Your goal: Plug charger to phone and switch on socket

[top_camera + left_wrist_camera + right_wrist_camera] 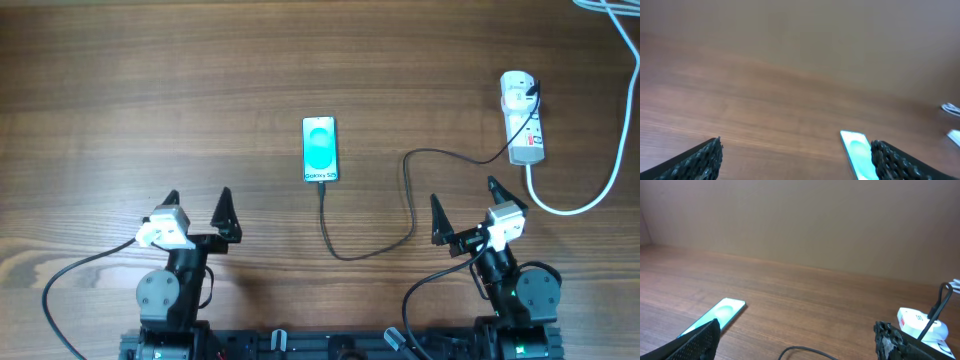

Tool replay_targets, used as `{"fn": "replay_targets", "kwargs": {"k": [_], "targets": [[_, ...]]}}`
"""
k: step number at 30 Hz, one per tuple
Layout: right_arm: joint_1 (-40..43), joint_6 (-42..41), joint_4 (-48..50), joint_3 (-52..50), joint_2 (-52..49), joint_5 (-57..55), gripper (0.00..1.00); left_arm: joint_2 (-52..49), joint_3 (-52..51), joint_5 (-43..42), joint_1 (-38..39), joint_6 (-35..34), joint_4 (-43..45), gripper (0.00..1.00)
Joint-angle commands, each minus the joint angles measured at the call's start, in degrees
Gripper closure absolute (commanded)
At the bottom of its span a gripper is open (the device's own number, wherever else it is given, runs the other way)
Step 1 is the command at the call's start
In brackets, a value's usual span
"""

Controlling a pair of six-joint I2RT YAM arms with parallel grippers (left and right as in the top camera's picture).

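The phone (319, 150) lies flat mid-table with its cyan screen up and its white strip toward me. The charger (408, 190), a thin black cable, runs from a black plug in the socket (523, 125) at the far right, loops across the table and ends at the phone's near edge. Whether its tip sits in the port I cannot tell. My left gripper (197, 195) is open, near and left of the phone. My right gripper (462, 192) is open beside the cable loop. The right wrist view shows the phone (720, 312), the cable (805, 350) and the socket (917, 322).
A white mains cord (600, 190) curves from the socket's near end out to the right and up off the far right edge. In the left wrist view the phone (857, 152) sits just inside the right finger (895, 162). Both arm bases stand at the near table edge.
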State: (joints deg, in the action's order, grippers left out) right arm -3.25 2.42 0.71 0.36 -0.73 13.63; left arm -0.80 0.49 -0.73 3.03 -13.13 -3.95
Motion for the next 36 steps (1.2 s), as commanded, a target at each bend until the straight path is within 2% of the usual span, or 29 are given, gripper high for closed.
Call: {"fn": "replay_targets", "kwargs": {"k": [1,9,36], "targets": [[-0.3,-1.0,0.1,0.0,0.5,-0.5,0.00,0.6,-0.2,1.9,-0.4,4.0,-0.3,0.00],[-0.3,-1.0,0.1,0.0,0.5,-0.5,0.00,0.6,-0.2,1.7,-0.4,16.3,-0.4,0.00],[-0.3,-1.0,0.2,0.0,0.5,-0.5,0.00,0.6,-0.2,2.3,-0.3,16.3,-0.2,0.00]]}}
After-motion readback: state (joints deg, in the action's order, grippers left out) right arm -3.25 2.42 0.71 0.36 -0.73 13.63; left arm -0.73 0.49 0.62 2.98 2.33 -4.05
